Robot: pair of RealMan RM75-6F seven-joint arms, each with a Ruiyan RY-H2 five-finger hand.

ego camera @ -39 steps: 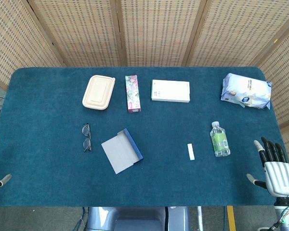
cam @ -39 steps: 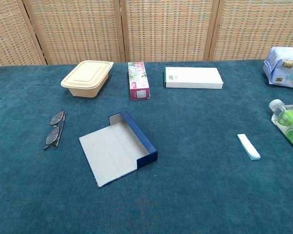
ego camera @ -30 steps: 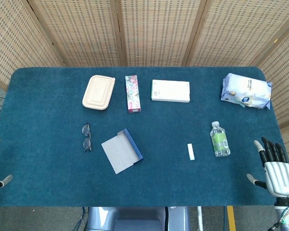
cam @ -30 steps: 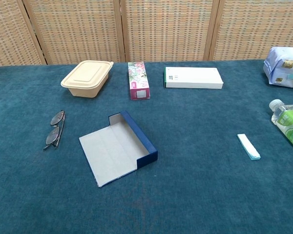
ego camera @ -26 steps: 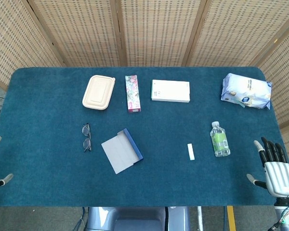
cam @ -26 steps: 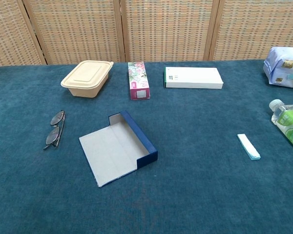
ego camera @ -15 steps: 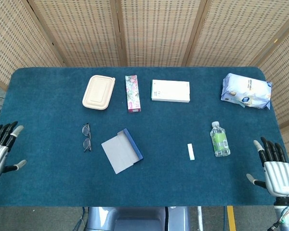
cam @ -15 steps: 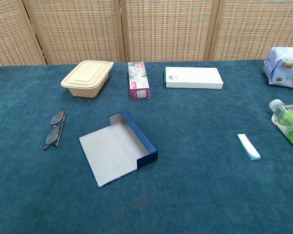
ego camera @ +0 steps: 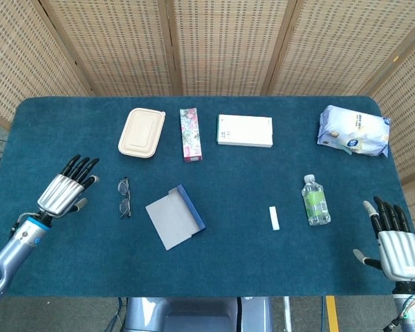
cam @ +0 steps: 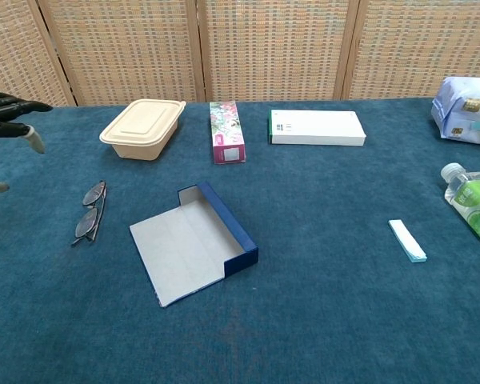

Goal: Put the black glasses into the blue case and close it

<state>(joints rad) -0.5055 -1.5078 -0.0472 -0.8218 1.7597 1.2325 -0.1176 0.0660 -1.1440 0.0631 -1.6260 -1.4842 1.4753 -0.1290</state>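
Hovering left hand: the left hand (ego camera: pixel 63 189) hangs over the left part of the bench (ego camera: pixel 55 131), holding nothing, fingers (ego camera: pixel 82 167) straight and slightly apart, pointing toward the far edge; its fingertips also show at the left border of the chest view.
Right hand: the right hand (ego camera: pixel 395 247) sits at the near right corner of the bench, fingers spread, holding nothing.
Black glasses: one pair of black glasses (ego camera: pixel 124 196) lies folded flat on the bench, just to the right of the left hand and apart from it.
Blue case: one blue case (ego camera: pixel 175 216) lies open near the middle of the near half, its pale lid flap laid out flat toward the near edge, the blue tray on its far right side; the glasses lie to its left, near but not touching.
Far edge, one of each: a beige lidded container (ego camera: pixel 142 131), a floral carton (ego camera: pixel 190 133), a flat white box (ego camera: pixel 245 130).
Far right corner: one white wipes pack (ego camera: pixel 353 130).
Right side: one green-labelled bottle (ego camera: pixel 315 200) lying down, one small white strip (ego camera: pixel 274 217) to its left.
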